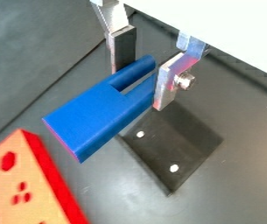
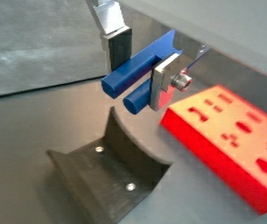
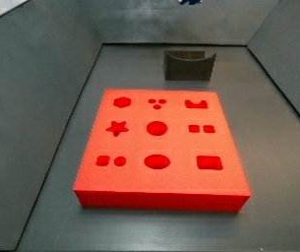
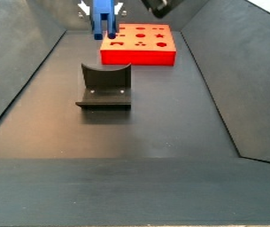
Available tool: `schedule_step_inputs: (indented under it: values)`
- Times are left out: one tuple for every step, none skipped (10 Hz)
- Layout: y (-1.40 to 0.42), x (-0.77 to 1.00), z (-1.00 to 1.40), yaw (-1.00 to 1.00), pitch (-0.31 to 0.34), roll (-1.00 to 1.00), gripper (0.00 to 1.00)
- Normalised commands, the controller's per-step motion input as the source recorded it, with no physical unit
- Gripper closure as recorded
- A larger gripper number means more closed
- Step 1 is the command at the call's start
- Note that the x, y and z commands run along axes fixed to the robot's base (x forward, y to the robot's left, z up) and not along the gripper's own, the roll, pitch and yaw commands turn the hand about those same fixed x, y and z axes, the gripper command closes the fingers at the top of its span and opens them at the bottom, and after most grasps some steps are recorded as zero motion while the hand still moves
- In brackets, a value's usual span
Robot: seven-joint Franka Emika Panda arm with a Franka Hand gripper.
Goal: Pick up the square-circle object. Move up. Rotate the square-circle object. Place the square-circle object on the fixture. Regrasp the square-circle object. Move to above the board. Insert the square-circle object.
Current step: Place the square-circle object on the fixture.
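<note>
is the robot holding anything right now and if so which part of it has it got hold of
Yes. The tool, raised above the fixture, is shut on the blue piece. Its fingers clamp one end, at the slot between the two prongs; the rest sticks out free.

Gripper (image 1: pixel 149 66): raised high above the floor, seen at the top edge in a side view (image 4: pixel 100 11).
Fingers (image 1: pixel 122 48): flat silver plates with dark pads, clamped on the small blue two-pronged plastic piece (image 1: pixel 104 112).

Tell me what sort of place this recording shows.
Probably a lab test cell for peg-fitting practice: a dark walled floor, a red board with shaped holes, a notched fixture, and the gripper holding a blue piece above the fixture.
</note>
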Motion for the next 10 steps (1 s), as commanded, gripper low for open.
schedule_step_inputs:
  values:
    - [0.06, 0.10, -0.01, -0.13, 0.186, -0.43, 1.00]
    - [0.05, 0.10, -0.01, -0.14, 0.163, -0.33, 1.00]
    - [0.03, 0.08, 0.00, -0.13, 0.115, -0.20, 1.00]
    - [0.06, 0.10, -1.00, -0.20, 0.019, -1.00, 1.00]
    - [0.07, 0.11, -1.00, -0.19, 0.003, -1.00, 1.00]
    - [0.08, 0.11, -1.00, -0.19, 0.013, -1.00, 1.00]
    - [0.08, 0.13, -1.00, -0.18, 0.035, -1.00, 1.00]
    - [0.09, 0.14, -1.00, -0.18, 0.035, -1.00, 1.00]
    - [0.09, 0.15, -1.00, -0.18, 0.029, -0.96, 1.00]
    - [0.10, 0.16, -1.00, -0.16, 0.020, -0.80, 1.00]
